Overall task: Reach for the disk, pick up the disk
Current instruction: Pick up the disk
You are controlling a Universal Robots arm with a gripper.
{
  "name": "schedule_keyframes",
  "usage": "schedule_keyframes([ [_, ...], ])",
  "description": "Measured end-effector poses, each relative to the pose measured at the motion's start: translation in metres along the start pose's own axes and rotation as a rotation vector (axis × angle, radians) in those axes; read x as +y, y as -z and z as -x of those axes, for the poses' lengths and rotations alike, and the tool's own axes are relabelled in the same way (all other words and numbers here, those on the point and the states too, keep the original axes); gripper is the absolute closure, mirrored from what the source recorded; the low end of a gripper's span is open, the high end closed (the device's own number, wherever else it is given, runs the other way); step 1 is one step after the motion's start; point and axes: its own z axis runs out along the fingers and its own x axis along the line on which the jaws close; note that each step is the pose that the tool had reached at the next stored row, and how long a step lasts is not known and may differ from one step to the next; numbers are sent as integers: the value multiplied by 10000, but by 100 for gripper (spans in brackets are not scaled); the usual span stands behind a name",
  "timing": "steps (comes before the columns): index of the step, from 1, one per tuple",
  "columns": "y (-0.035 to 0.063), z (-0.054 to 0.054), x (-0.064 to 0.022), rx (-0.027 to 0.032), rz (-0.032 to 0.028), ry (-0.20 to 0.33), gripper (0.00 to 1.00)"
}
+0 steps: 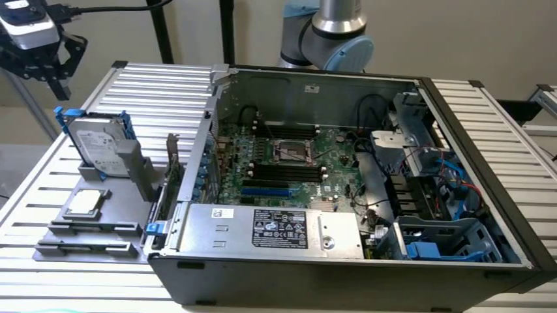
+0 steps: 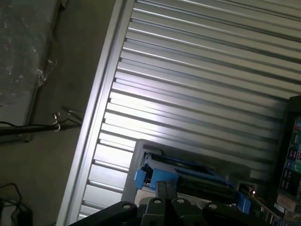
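The disk, a silver-grey hard drive with a white label and a blue carrier frame, stands on edge in a grey holder at the exterior view's left. My gripper hangs just above the left end of its top edge, with nothing held. In the wrist view the disk's blue-framed top edge lies just beyond my shut fingertips.
An open computer case sits in the middle of the ribbed metal table, close to the holder's right in the exterior view. A small square silver chip rests on the grey fixture in front of the disk. The arm's base stands behind the case.
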Motion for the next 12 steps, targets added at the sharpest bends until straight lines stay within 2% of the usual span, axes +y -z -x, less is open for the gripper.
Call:
schedule_keyframes([
  [12,2,2,0,60,0,2090,89],
])
